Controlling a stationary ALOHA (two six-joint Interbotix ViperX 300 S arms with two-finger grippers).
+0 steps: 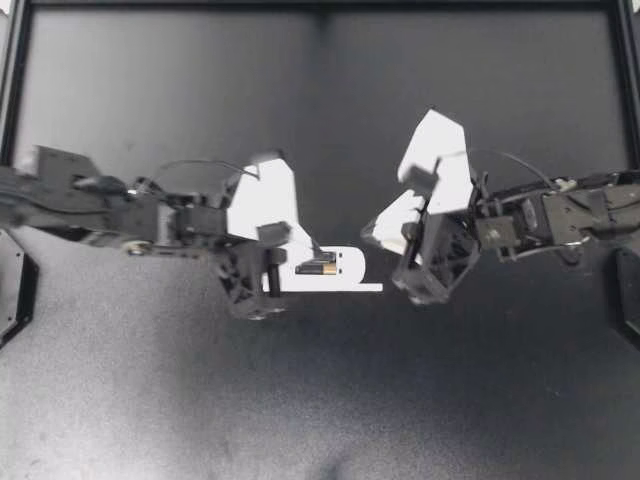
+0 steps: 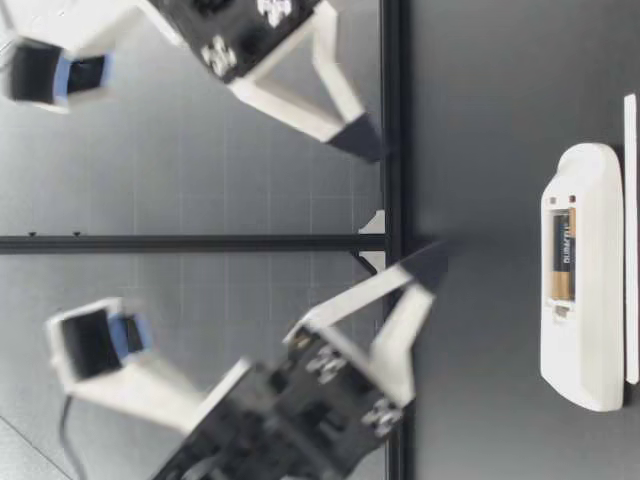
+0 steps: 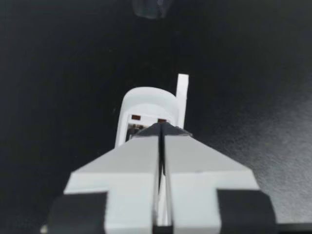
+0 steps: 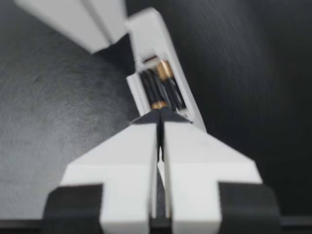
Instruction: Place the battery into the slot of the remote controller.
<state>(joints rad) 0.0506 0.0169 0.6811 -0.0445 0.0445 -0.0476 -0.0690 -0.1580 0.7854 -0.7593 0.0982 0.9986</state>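
In the top view the white fingers of my left gripper (image 1: 310, 250) and right gripper (image 1: 366, 233) and the white plastic remote controller (image 1: 345, 272) burn out to flat glare against the dim, grainy black matte desk (image 1: 320, 400). The right wrist view smears the black-and-gold cylindrical battery (image 4: 163, 87). In the low view the nearby arms look soft, while the remote controller is evenly lit.

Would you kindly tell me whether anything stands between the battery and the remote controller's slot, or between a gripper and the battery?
Nothing visible does. The battery already lies uncovered in the slot of the remote controller. My left gripper and my right gripper, both shut and empty, hang above it.
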